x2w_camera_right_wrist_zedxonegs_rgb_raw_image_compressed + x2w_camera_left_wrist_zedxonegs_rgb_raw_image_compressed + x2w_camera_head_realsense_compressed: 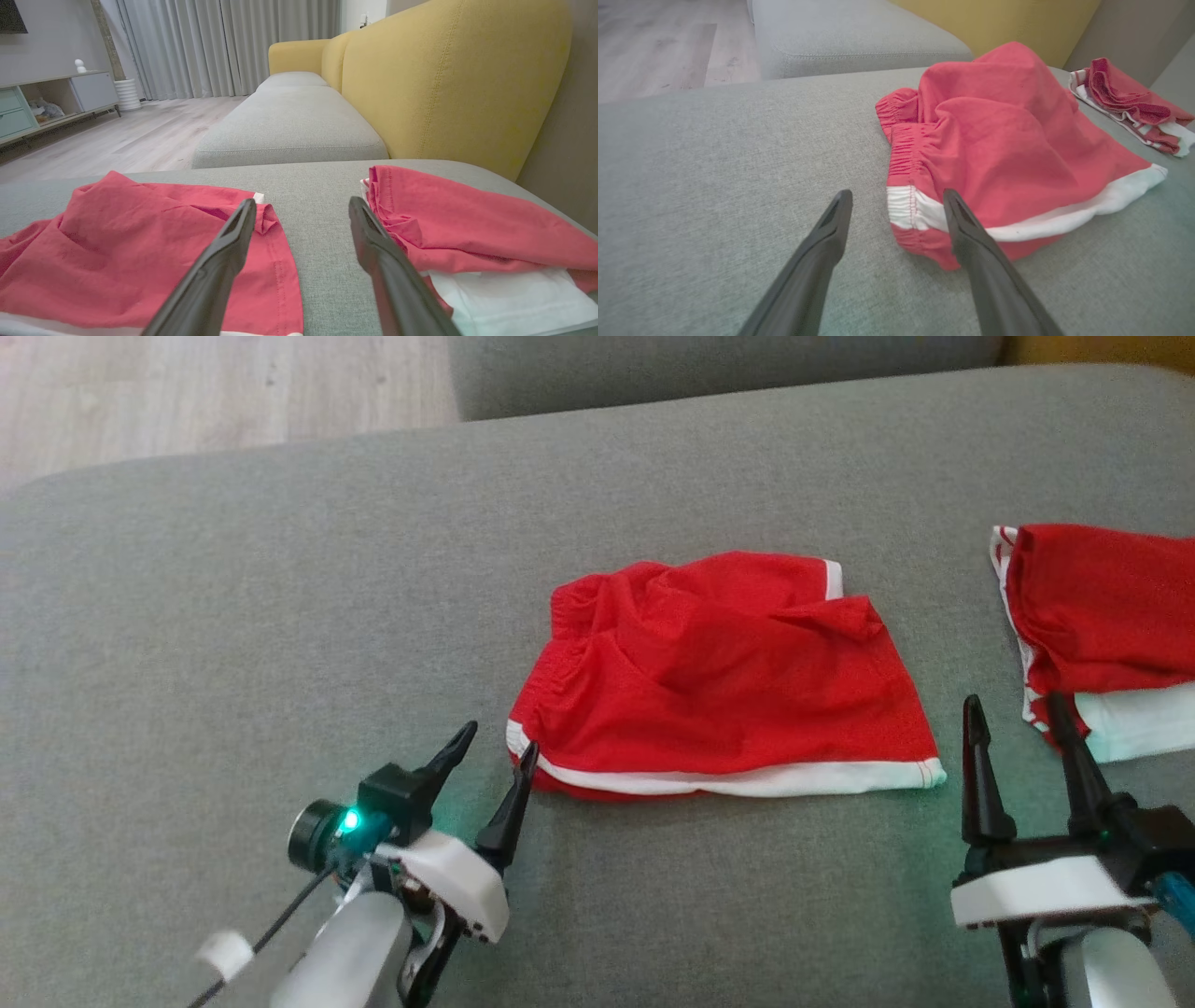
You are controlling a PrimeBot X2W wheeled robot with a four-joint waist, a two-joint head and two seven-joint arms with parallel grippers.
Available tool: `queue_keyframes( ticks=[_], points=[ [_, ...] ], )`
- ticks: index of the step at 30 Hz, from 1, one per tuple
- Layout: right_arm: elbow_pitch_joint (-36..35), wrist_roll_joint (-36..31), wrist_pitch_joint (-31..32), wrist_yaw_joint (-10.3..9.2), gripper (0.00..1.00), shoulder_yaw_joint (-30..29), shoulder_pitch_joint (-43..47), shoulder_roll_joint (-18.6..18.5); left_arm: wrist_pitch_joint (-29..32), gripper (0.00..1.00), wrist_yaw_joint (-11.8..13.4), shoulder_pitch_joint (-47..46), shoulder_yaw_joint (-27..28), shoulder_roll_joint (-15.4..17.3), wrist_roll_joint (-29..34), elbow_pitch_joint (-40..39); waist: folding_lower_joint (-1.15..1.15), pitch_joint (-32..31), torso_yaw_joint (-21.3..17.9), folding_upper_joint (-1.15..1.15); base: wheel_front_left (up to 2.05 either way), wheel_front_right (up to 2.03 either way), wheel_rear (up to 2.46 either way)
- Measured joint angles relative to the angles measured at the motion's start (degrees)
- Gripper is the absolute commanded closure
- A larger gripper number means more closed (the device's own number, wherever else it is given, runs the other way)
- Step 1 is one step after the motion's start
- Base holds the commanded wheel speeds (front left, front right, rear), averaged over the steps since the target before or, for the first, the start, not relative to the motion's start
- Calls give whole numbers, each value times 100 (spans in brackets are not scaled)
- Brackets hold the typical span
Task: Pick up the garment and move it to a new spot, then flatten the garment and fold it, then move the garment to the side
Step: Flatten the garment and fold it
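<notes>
We see red shorts [719, 681] rumpled on the grey cushion [233, 616]. Our left jaws stand apart at their corner, right jaws apart beside them.

Shorts [719, 672]: thin red cloth, matt, creased; white hem band, gathered waist.
Cushion [233, 616]: grey woven cloth, coarse, matt.
Floor [187, 392]: pale wood, smooth.
Sofa back [444, 84]: yellow cloth, fine weave, stitched seams.
Left gripper [501, 736]: matt dark plastic fingers, smooth white shell.
</notes>
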Motion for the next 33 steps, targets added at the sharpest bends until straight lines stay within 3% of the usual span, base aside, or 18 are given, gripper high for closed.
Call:
queue_keyframes(
  ticks=[4, 13, 15, 16, 24, 33],
  points=[
    [29, 47, 0, 0, 0, 19, -129, 1, 183, 0, -22, -337, -385, 114, -350, 259, 0, 127, -104, 0, 0, 0, 0],
    [108, 47, -4, 0, 0, -3, -174, 1, 167, 0, -44, -576, -698, 235, -683, 586, 0, 194, -216, 0, 0, 0, 0],
    [208, 46, -4, 0, 0, -3, -175, 1, 131, 72, -44, -582, -838, 237, -810, 588, 0, 197, -219, 0, 0, 0, 0],
    [279, 45, -4, 0, 0, -5, -174, 1, 127, 100, -44, -587, -918, 244, -865, 587, 0, 201, -220, 0, 0, 0, 0],
    [658, 82, 33, 0, 0, -57, -165, 1, -281, 100, -44, -674, -1107, 390, -1092, 554, 0, 166, -201, 0, 0, 0, 0],
    [1092, 90, 619, 0, 0, 46, -47, 1, -483, 100, 66, -666, -1141, 374, -1070, 354, -1, 86, -116, 0, 0, 0, 0]
  ],
)
